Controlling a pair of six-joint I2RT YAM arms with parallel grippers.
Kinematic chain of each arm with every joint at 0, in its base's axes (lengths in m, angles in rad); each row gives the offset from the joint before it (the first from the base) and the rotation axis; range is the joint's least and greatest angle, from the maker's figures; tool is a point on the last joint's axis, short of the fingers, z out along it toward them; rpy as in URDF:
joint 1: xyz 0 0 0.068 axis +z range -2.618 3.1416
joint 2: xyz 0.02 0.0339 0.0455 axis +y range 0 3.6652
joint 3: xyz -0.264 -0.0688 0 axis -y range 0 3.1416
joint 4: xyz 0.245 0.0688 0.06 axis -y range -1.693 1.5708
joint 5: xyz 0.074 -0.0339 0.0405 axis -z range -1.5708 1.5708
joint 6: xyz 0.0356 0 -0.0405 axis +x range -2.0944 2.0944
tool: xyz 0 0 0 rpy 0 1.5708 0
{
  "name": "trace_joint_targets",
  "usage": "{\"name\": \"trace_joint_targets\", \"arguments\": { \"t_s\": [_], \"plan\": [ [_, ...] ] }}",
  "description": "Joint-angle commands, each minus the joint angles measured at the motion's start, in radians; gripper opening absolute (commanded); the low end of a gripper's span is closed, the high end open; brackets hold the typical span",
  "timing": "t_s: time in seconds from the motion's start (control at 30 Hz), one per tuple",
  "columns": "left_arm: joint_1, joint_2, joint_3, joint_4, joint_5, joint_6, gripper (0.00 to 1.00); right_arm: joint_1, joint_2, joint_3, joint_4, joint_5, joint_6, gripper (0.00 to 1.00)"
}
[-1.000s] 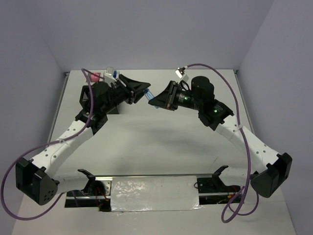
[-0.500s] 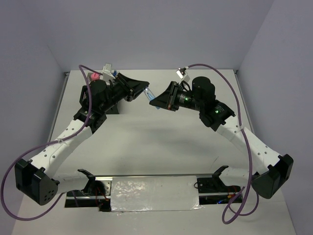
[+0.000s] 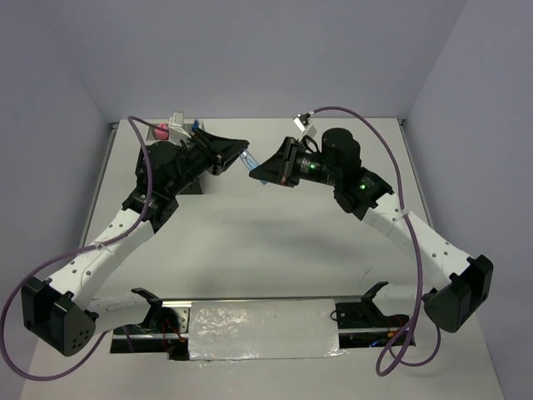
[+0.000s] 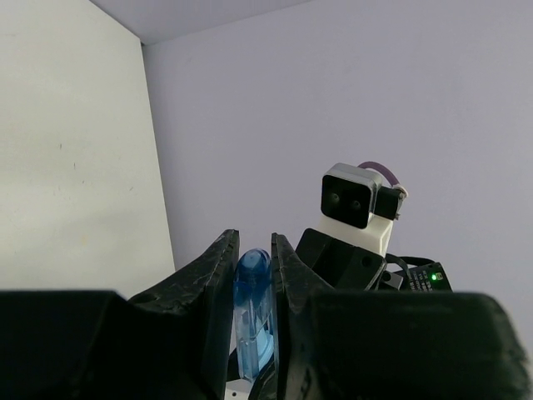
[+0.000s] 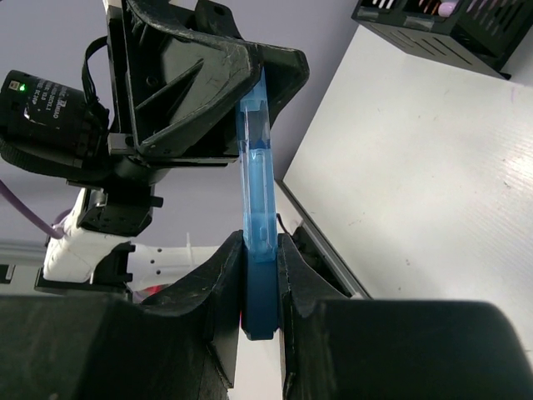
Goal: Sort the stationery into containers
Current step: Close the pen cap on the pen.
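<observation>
A blue marker (image 3: 249, 160) hangs in the air between both grippers, above the far middle of the table. My left gripper (image 4: 254, 250) is shut on its clear blue cap end (image 4: 253, 304). My right gripper (image 5: 260, 250) is shut on the solid blue barrel end (image 5: 258, 292), and the marker (image 5: 255, 167) runs up into the left gripper (image 5: 225, 75). The black organizer (image 5: 433, 21) sits at the table's far left, with a pale purple item (image 5: 447, 8) inside. In the top view my left arm hides most of it.
A pink item (image 3: 156, 130) and a blue-and-white one (image 3: 181, 125) show behind my left arm at the far left corner. The right wrist camera (image 4: 354, 196) faces the left gripper. A raised rail runs along the table's left edge (image 3: 98, 179).
My left gripper has closed on the marker's cap end. Both grippers and the marker have shifted slightly left.
</observation>
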Motion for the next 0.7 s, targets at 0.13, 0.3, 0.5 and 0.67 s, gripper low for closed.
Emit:
{"name": "trace_joint_targets", "arguments": {
  "t_s": [0.13, 0.3, 0.5, 0.67],
  "plan": [
    [-0.006, -0.035, -0.01, -0.003, 0.009, 0.018, 0.0, 0.01, -0.031, 0.013, 0.148, 0.002, -0.009, 0.0],
    [-0.01, -0.015, 0.001, 0.03, 0.03, 0.012, 0.0, 0.008, -0.027, -0.003, 0.179, 0.018, 0.006, 0.0],
    [-0.029, -0.022, -0.019, 0.047, 0.026, 0.017, 0.0, 0.01, 0.018, 0.057, 0.213, 0.047, 0.01, 0.0],
    [-0.093, -0.025, -0.054, 0.066, 0.052, 0.043, 0.0, 0.008, 0.179, 0.239, 0.223, 0.036, -0.004, 0.0]
  ]
}}
